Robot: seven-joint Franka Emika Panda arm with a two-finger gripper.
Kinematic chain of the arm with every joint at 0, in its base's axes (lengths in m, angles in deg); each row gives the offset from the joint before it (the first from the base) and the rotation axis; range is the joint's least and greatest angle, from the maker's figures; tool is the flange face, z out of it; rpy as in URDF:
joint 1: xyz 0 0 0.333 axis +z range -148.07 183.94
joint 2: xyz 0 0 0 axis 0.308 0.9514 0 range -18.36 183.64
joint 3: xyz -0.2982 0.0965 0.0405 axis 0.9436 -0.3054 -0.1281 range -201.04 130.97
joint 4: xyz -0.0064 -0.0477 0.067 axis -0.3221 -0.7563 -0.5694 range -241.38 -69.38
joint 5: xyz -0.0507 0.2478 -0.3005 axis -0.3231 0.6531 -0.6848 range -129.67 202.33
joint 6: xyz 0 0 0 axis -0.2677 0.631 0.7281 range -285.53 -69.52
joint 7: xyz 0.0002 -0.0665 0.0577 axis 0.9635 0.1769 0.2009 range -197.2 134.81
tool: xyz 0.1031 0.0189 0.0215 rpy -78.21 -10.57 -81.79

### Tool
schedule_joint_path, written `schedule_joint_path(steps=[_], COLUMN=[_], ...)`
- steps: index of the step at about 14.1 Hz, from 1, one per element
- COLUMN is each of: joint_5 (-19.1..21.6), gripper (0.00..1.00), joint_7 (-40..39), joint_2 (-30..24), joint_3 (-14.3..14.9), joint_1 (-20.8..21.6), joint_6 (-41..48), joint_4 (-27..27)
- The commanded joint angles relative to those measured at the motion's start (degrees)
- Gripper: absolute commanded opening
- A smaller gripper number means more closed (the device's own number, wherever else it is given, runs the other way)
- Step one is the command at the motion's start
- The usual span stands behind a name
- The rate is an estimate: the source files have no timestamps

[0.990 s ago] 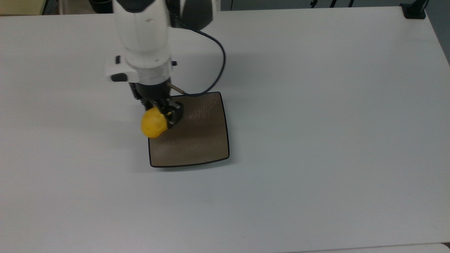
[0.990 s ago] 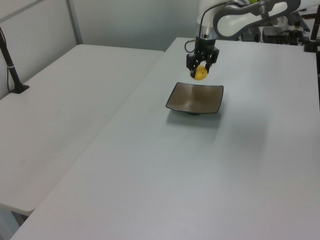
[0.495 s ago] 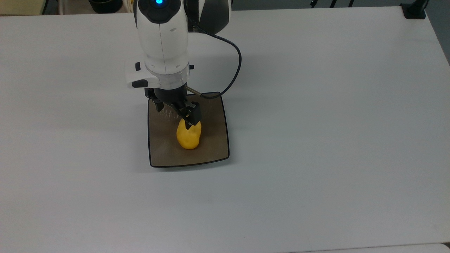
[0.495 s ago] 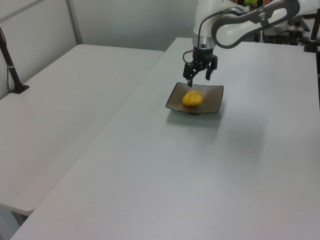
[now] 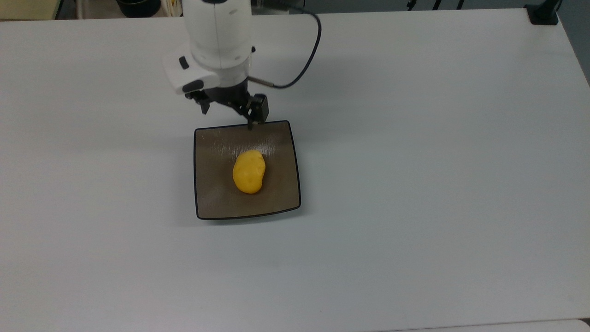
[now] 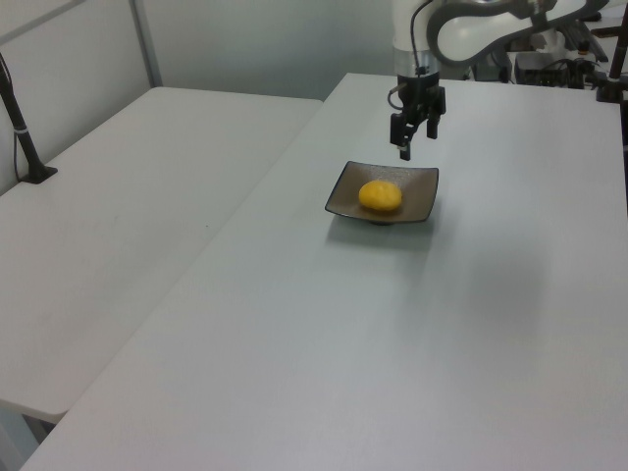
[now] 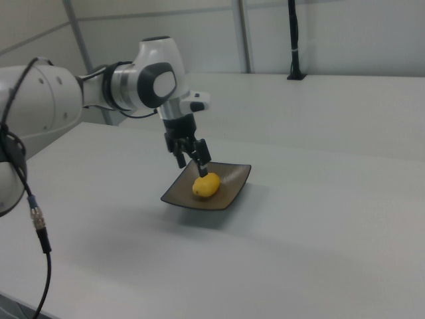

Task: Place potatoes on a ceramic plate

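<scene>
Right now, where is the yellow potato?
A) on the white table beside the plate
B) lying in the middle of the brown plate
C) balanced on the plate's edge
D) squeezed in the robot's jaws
B: the potato lies on its own in the dished centre of the ceramic plate, and the gripper hangs open and empty above the plate's far edge.

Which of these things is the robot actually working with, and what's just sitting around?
Part of the job: potato, lying on the ceramic plate; the open gripper above the plate's edge.

Just there: white table; black cable; black post.
</scene>
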Motion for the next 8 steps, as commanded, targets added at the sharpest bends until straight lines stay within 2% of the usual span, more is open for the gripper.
schedule_joint_path(steps=[1,5,8], joint_5=[0.30,5.30,7.15], gripper=[1.00,1.00,1.00], joint_7=[-5.12,-9.07,-10.22], joint_2=[-9.92,-17.84,-18.99], joint_3=[2.26,6.73,7.70], joint_1=[3.89,8.55,9.17], joint_6=[0.28,0.46,0.28], joint_4=[-11.06,-17.14,-17.68])
